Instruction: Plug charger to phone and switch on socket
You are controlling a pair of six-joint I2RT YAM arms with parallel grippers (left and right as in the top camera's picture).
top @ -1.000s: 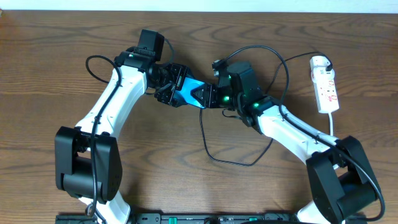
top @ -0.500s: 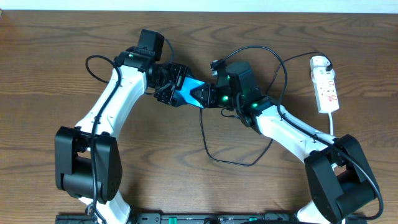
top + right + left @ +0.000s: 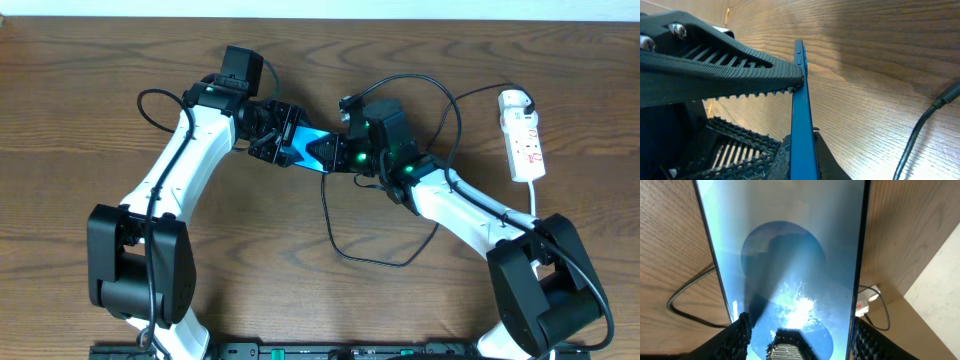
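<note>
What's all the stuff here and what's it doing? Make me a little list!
phone: blue screen, gripped by its two long edges
left gripper: part open around the phone
right gripper: shut, one toothed fingertip touching the phone's side
charger: black cable looping over the table past the right arm; tip hidden, so I cannot tell if it is plugged in
socket: white power strip at the far right, no gripper on it
table: brown wood
</note>
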